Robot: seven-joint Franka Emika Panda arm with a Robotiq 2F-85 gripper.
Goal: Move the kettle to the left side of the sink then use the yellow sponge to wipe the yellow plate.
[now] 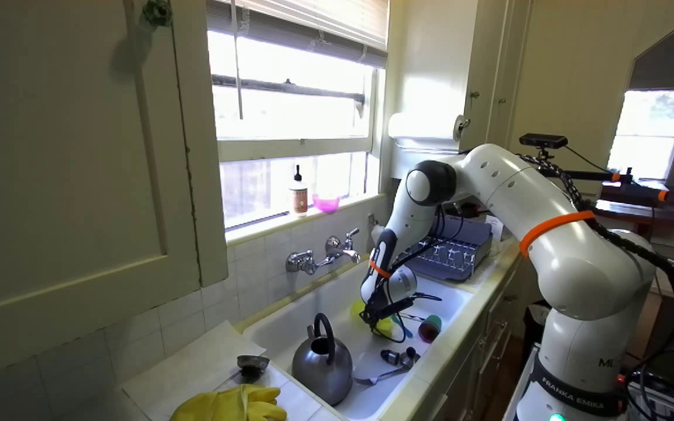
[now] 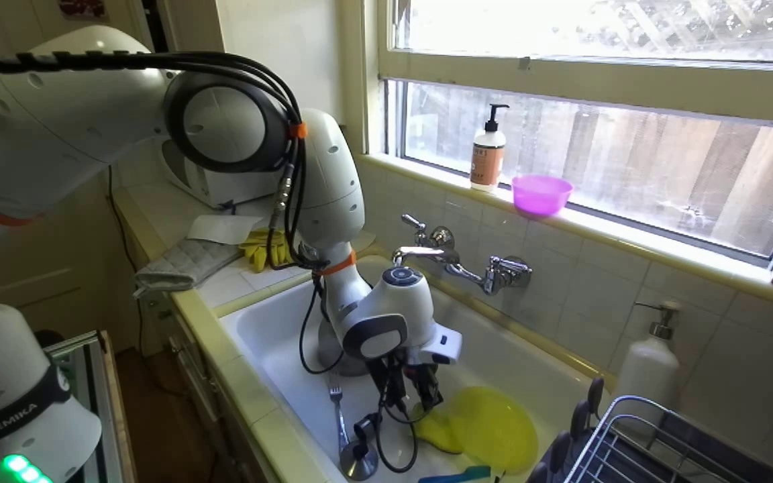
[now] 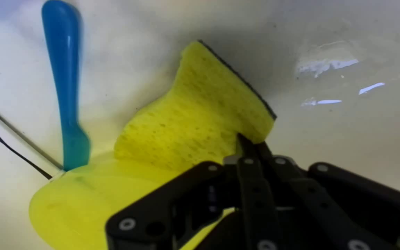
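The grey kettle [image 1: 322, 371] stands upright in the white sink at the end near the yellow gloves. In an exterior view the kettle [image 2: 330, 349] is mostly hidden behind the arm. The yellow sponge [image 3: 193, 114] has a dark scrub edge and is bent. My gripper [image 3: 253, 144] has its fingers close together, pinching the sponge near one corner. The yellow plate [image 3: 78, 208] lies on the sink floor, touching or under the sponge's lower edge. In an exterior view my gripper [image 2: 420, 406] is low in the sink beside the sponge [image 2: 437, 433] and the plate [image 2: 497, 429].
A blue utensil [image 3: 64, 69] lies by the plate. A fork [image 2: 338, 409], metal pieces [image 1: 395, 358] and a cup [image 1: 429, 329] lie along the sink's front side. The faucet [image 2: 427, 253] juts over the back. A dish rack [image 1: 454, 251] stands past one end.
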